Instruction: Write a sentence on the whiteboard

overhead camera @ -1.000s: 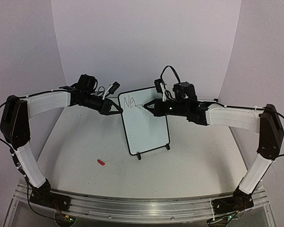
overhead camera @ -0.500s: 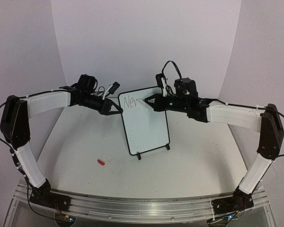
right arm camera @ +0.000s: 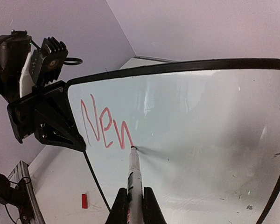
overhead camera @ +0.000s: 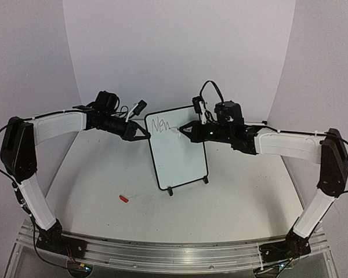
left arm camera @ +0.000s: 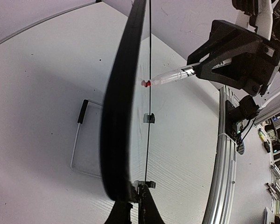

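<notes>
Pale lilac walls (overhead camera: 180,52) on all sides, with a matte white tabletop (overhead camera: 238,197) below. Standing near the middle of that tabletop on two little black feet (overhead camera: 170,191): a small rectangular whiteboard (overhead camera: 180,159) with a thin black frame and rounded corners, upright, leaning slightly back, face toward the arm bases. Same whiteboard (left arm camera: 119,116) edge-on in the left wrist view, and broad and face-on (right arm camera: 200,140) in the right wrist view.

At the whiteboard's top left corner, thin red handwritten lettering (right arm camera: 105,126) reading "Ne" and an unfinished "w". Same lettering (overhead camera: 160,124) faint and darker-looking from above. A few faint grey smudges toward the lower right of the whiteboard's face.

Left of the whiteboard, the black left gripper (overhead camera: 145,133), jaws pinched narrow on the upper left edge of the frame, gripping the whiteboard itself.

Right of the whiteboard, the black right gripper (overhead camera: 185,130), jaws closed tight around a slim clear-barrelled marker (right arm camera: 134,172) with a red tip. Tip touching the whiteboard's face at the low end of the unfinished "w".

Behind the whiteboard, a thin wire stand loop (left arm camera: 79,135) with a black sleeve, resting on the tabletop.

In front of the whiteboard and off to its left, well apart from the feet, a small red piece (overhead camera: 124,198) lying flat on the tabletop, possibly a marker cap.
</notes>
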You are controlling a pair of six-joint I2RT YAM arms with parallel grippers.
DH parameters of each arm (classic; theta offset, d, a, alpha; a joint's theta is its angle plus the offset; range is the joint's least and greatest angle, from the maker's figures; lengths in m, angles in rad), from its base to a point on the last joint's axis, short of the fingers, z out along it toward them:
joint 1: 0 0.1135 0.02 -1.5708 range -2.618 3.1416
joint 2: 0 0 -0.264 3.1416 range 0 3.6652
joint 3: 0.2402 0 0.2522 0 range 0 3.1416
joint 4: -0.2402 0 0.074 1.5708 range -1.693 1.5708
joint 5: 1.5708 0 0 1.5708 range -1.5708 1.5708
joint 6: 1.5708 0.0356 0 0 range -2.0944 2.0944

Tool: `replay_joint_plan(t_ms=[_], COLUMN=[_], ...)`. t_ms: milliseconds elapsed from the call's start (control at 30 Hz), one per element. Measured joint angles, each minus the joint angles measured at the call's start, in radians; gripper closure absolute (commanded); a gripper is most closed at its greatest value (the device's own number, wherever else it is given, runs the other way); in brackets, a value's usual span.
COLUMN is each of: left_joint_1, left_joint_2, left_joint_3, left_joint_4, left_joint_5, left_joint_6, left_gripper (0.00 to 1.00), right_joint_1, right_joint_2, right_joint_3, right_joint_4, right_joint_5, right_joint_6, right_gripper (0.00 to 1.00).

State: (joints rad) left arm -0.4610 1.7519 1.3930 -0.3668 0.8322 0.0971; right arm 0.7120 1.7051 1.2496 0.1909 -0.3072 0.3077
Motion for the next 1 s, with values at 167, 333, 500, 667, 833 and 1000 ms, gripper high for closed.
replay_joint_plan(t_ms=[167, 333, 500, 667, 833, 1000], left_joint_1=[0.000, 0.000, 0.000, -0.001, -0.001, -0.002], left_joint_2=[0.000, 0.000, 0.000, 0.000, 0.000, 0.000], left_joint_3=[0.000, 0.000, 0.000, 0.000, 0.000, 0.000], left_joint_4=[0.000, 0.000, 0.000, 0.000, 0.000, 0.000], left_joint_5=[0.000, 0.000, 0.001, 0.003, 0.003, 0.004], left_joint_6=[0.000, 0.000, 0.001, 0.003, 0.004, 0.007], left_gripper=[1.00, 1.00, 1.00, 1.00, 1.00, 1.00], right_joint_1=[0.000, 0.000, 0.000, -0.008, -0.013, -0.014], right_joint_2=[-0.002, -0.002, -0.002, -0.002, -0.002, -0.010], right_joint_3=[-0.002, 0.002, 0.033, 0.070, 0.080, 0.076], right_joint_4=[-0.001, -0.005, -0.019, -0.019, -0.019, -0.019], right_joint_5=[0.002, 0.005, 0.022, 0.043, 0.044, -0.019], right_joint_6=[0.000, -0.002, -0.008, -0.015, -0.019, -0.030], right_gripper=[1.00, 1.00, 1.00, 1.00, 1.00, 1.00])
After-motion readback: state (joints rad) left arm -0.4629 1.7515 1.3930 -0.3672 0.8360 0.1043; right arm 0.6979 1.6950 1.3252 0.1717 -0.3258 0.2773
